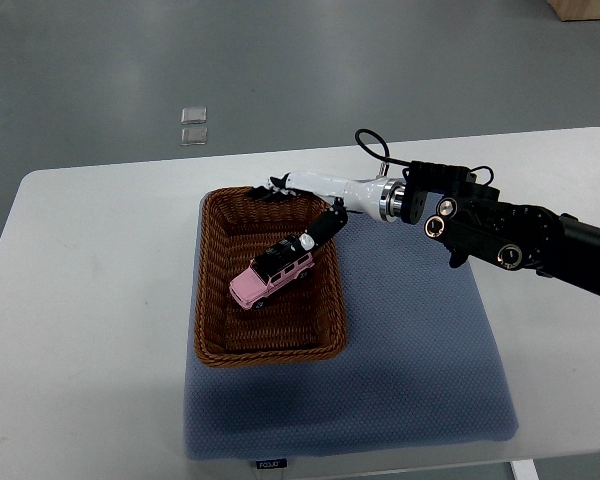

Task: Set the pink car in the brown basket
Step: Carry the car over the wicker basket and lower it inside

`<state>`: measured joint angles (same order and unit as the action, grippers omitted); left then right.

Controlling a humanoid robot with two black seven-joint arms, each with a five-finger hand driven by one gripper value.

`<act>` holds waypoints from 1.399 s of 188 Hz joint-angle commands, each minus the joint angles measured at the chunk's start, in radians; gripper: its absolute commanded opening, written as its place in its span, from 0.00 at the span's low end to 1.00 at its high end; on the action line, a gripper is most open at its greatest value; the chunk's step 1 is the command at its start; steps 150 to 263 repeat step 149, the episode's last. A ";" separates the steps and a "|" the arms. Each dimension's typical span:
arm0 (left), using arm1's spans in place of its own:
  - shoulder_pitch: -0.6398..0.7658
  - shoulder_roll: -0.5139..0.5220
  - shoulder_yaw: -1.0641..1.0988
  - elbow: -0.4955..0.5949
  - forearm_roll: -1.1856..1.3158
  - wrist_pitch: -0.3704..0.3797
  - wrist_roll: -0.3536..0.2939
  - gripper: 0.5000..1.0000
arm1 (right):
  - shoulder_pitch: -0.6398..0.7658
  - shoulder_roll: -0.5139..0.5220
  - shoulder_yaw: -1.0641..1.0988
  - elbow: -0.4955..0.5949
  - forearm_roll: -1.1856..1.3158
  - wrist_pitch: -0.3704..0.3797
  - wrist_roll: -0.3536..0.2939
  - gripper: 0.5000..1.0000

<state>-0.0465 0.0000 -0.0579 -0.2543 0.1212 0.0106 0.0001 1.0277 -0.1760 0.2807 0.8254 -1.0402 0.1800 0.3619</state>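
The pink car (271, 277) lies inside the brown wicker basket (212, 300), near its middle and angled toward the far right. My right hand (302, 210) reaches in over the basket's far right corner. Its fingers are spread, with one fingertip (307, 241) over the length of the car's roof; I cannot tell if it touches. The hand holds nothing. The left arm does not show.
The basket stands on a blue-grey mat (420, 350) on a white table (90, 300). My right forearm (510, 235) crosses the table's right side. Two small clear squares (193, 125) lie on the floor beyond the table.
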 commanded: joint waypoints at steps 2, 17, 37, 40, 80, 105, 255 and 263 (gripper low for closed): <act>-0.001 0.000 0.001 0.001 0.000 0.000 0.000 1.00 | -0.061 -0.020 0.192 0.000 0.091 0.009 -0.003 0.77; -0.001 0.000 0.000 0.001 0.000 0.000 0.000 1.00 | -0.141 -0.019 0.350 0.000 0.222 0.007 -0.003 0.78; -0.001 0.000 0.000 0.001 0.000 0.000 0.000 1.00 | -0.239 -0.010 0.521 0.001 0.425 0.012 -0.003 0.78; -0.001 0.000 0.000 0.001 0.000 0.000 0.000 1.00 | -0.256 -0.010 0.549 0.001 0.466 0.012 -0.003 0.78; -0.001 0.000 0.001 0.001 0.000 0.000 0.000 1.00 | -0.373 0.003 0.664 -0.008 0.832 0.010 0.000 0.82; -0.001 0.000 0.003 0.000 0.000 0.000 0.000 1.00 | -0.399 0.009 0.661 -0.066 0.939 0.035 0.000 0.82; -0.001 0.000 0.004 0.000 0.002 0.000 0.000 1.00 | -0.420 0.043 0.658 -0.149 0.945 0.156 -0.001 0.82; -0.001 0.000 0.004 0.000 0.002 0.000 0.000 1.00 | -0.420 0.043 0.658 -0.149 0.945 0.156 -0.001 0.82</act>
